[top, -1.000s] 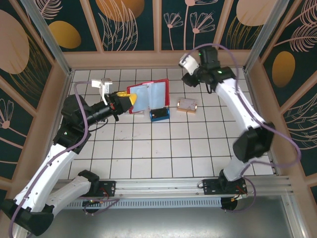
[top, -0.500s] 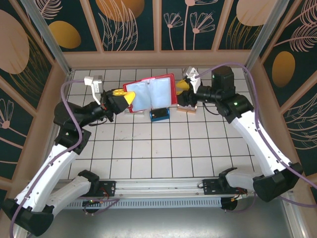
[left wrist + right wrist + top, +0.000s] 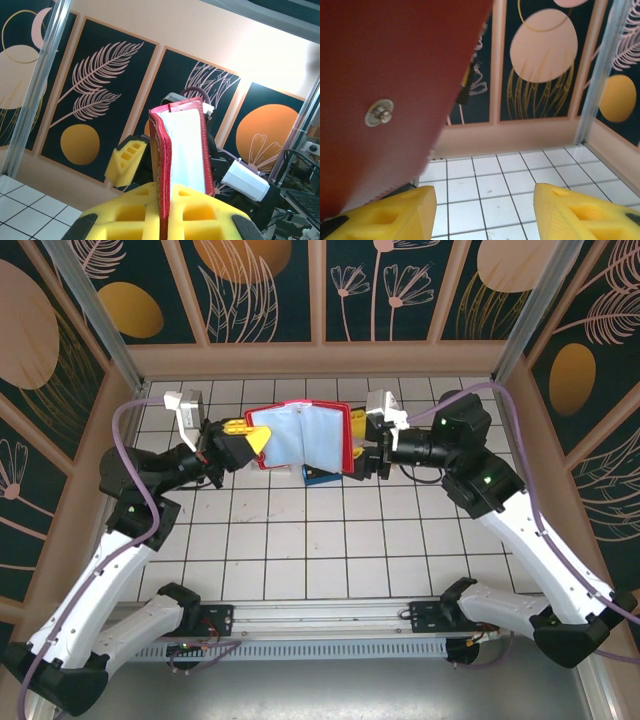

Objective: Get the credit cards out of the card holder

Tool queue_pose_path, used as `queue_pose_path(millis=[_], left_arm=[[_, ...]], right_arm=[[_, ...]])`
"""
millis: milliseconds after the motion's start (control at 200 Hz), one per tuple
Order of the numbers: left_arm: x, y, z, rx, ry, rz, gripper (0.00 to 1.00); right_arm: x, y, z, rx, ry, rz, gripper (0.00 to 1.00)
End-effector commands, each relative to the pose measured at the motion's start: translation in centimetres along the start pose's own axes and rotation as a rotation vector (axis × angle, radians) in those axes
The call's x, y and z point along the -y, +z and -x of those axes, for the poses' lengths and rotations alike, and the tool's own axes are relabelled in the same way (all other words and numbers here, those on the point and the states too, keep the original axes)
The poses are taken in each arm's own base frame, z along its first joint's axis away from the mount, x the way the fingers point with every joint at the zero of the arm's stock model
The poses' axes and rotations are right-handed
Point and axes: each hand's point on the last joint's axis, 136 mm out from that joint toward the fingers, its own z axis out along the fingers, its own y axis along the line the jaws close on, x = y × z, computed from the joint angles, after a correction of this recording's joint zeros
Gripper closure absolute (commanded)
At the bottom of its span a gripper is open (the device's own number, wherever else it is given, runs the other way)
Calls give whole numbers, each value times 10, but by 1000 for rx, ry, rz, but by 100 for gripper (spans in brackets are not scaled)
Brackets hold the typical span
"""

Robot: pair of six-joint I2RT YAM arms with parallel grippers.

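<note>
Above the tiled surface [image 3: 300,540], from overhead, the left end effector [image 3: 252,438] holds the open card holder [image 3: 300,435] up by its left edge, while the right end effector [image 3: 360,448] sits at its right edge.

From the left wrist, the card holder [image 3: 182,150] stands upright, clenched between the yellow fingers [image 3: 130,215].

From the right wrist, the right end effector [image 3: 485,205] is released, fingers spread, with the card holder [image 3: 385,75] looming over one of them.
</note>
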Motion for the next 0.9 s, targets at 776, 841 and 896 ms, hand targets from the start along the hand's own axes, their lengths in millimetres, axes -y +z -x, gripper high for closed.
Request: queue_pose_path(millis=[776, 841, 896], left_arm=[[10, 4, 0, -58, 25, -61, 100], [10, 4, -1, -64, 26, -61, 100], [9, 5, -1, -67, 29, -59, 100]], right_arm=[[-19, 49, 44, 110, 86, 175, 42], [-19, 50, 45, 109, 92, 180, 46], [-18, 51, 43, 106, 100, 175, 46]])
